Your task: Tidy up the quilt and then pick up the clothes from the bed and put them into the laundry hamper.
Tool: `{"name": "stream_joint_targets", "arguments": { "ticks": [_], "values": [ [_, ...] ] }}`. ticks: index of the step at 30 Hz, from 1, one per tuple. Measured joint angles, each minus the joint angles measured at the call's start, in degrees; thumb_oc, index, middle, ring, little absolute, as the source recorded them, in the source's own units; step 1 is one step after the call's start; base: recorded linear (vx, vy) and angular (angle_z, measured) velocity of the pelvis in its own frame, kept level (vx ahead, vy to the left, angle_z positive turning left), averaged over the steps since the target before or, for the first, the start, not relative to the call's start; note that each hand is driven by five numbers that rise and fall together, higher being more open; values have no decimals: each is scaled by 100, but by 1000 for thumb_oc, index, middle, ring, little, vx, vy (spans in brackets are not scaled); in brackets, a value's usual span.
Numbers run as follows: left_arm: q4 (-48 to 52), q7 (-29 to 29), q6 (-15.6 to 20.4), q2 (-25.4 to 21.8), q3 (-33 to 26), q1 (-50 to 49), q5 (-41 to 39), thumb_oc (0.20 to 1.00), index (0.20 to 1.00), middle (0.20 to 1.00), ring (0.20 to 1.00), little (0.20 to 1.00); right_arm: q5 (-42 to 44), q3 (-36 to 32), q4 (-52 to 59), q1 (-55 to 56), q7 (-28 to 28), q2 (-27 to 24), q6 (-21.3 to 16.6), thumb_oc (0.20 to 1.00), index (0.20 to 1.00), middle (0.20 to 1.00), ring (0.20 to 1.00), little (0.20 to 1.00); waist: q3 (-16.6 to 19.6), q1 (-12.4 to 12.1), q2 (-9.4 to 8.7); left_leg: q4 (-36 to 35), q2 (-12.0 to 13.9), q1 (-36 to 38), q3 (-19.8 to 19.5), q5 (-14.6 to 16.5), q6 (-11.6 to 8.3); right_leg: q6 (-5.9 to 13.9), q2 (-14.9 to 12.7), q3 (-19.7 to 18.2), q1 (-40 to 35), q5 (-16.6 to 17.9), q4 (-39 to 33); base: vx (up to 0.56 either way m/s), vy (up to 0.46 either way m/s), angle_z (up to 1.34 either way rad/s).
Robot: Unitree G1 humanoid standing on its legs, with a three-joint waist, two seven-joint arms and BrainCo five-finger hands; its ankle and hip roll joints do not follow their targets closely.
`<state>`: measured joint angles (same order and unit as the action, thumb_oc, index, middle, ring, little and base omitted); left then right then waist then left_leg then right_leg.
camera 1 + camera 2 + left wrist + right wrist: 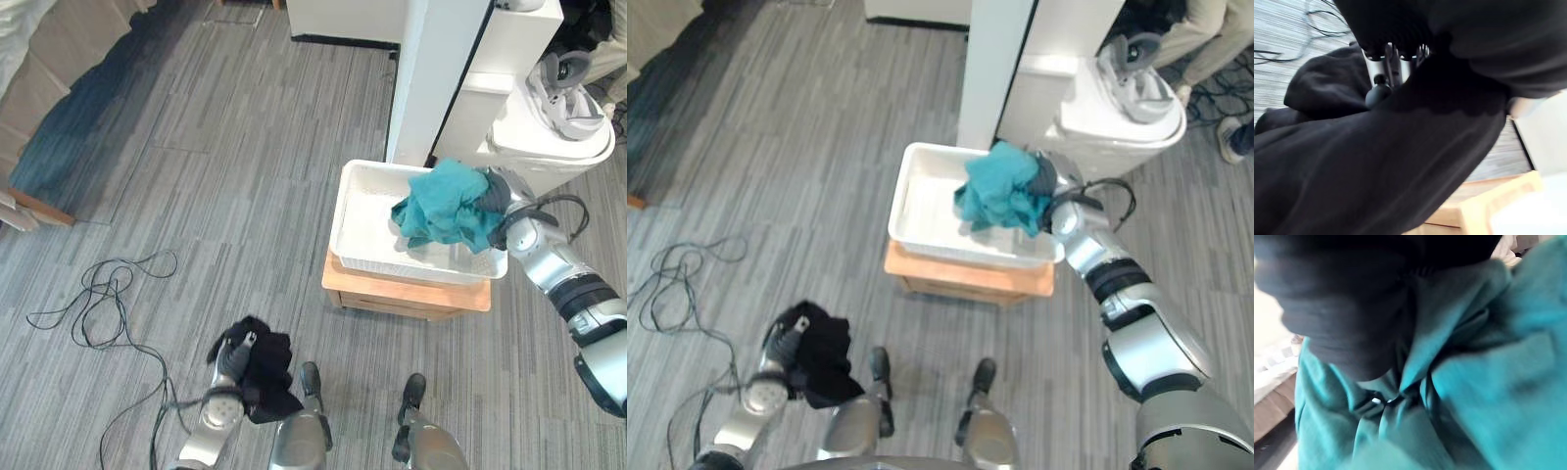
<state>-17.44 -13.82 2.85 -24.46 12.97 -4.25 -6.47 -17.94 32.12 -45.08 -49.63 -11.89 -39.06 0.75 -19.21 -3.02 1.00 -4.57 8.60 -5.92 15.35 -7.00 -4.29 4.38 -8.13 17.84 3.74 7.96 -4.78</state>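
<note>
Teal garment (449, 206) bunched in right robot hand (498, 196) over white hamper (364, 227).

I am logging colours only. Teal garment (449, 205), plain, is showing against the white hamper (367, 220). Black garment (265, 372), plain, is hanging dark over grey wood-grain striped floor (225, 157). Light wooden stand (407, 292) is showing pale tan beneath the white hamper. White cabinet (431, 69) is standing behind; grey-and-white shoe (563, 93) is resting beyond it.

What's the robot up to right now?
Right hand grips teal garment over white hamper. Left hand grips black garment, low. Nothing blocking.
</note>
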Motion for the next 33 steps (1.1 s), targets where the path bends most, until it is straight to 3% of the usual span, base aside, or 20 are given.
{"name": "stream_joint_targets", "arguments": {
  "ticks": [6,9,13,14,18,21,25,29,30,31,33],
  "values": [
    [1538,-120,357,-615,-250,417,70,200,200,200,200,200,-1185,-19,755,1065,-171,11,10,1000,1000,1000,1000,1000,-35,174,30,-4,40,219,136,14,-29,0,24,-139,-111,0,-1,42,1,-13],
    [2126,-271,522,-853,-577,1014,98,200,200,200,200,200,-1824,-137,1132,1933,-176,94,27,1000,1000,1000,1000,1000,-37,473,33,-8,62,533,298,93,-73,7,41,-302,-315,-6,-21,70,23,-26],
    [2323,-451,613,-886,-680,1674,297,200,200,200,200,200,-1971,-455,1317,2486,-151,87,55,1000,1000,1000,1000,1000,-13,776,40,-45,84,730,463,178,-108,18,49,-527,-403,-13,-29,57,23,-31],
    [2289,-484,602,-793,-608,2016,401,200,200,200,200,200,-2022,-593,1333,2632,-177,40,92,1000,1000,1000,1000,1000,8,983,-5,-38,97,800,599,252,-175,66,50,-649,-375,-81,-32,48,12,-20],
    [1919,-753,570,-660,-235,3020,752,200,200,200,200,200,-2026,-793,1626,2974,-174,11,106,1000,1000,1000,1000,1000,144,1333,-2,-28,146,816,767,194,-155,36,117,-815,-274,-32,-29,-15,17,-28],
    [903,-890,401,-593,263,3789,1104,200,200,200,200,200,-2018,-888,1906,3333,-162,61,60,1000,1000,1000,1000,1000,249,1516,33,-30,169,777,881,179,-162,27,162,-899,-145,33,0,-75,1,-22],
    [-418,-879,80,-169,731,3999,1177,200,200,200,200,200,-1959,-855,1957,3633,-168,85,47,1000,1000,1000,1000,1000,314,1731,58,-11,185,506,1037,162,-168,9,189,-1037,223,137,5,-113,-4,-22],
    [-1305,-856,-79,93,1155,3996,1195,200,200,200,200,200,-1921,-791,1941,3927,-190,147,71,1000,1000,1000,1000,1000,200,1759,-27,-17,177,153,1088,105,-155,-5,193,-1107,634,206,2,-94,4,-10],
    [-1542,-857,-82,106,1172,4034,1226,479,479,479,479,479,-1919,-797,1940,3963,-203,204,73,1000,1000,1000,1000,1000,154,1757,-51,-26,179,58,1086,85,-150,20,185,-1127,735,225,1,-58,-1,-7],
    [-1793,-868,-91,139,1163,4078,1222,1000,1000,1000,1000,1000,-1913,-789,1918,3942,-226,266,76,1000,1000,1000,1000,1000,81,1739,-79,-33,174,-12,1104,84,-147,43,180,-1142,821,237,-1,-18,-12,-6],
    [-2130,-856,-216,187,1114,4043,1182,1000,1000,1000,1000,1000,-1853,-751,1789,3930,-236,443,81,1000,1000,1000,1000,1000,-158,1768,-146,-33,156,-22,1133,80,-143,46,169,-1169,844,248,0,-6,6,-6]
  ]
}}
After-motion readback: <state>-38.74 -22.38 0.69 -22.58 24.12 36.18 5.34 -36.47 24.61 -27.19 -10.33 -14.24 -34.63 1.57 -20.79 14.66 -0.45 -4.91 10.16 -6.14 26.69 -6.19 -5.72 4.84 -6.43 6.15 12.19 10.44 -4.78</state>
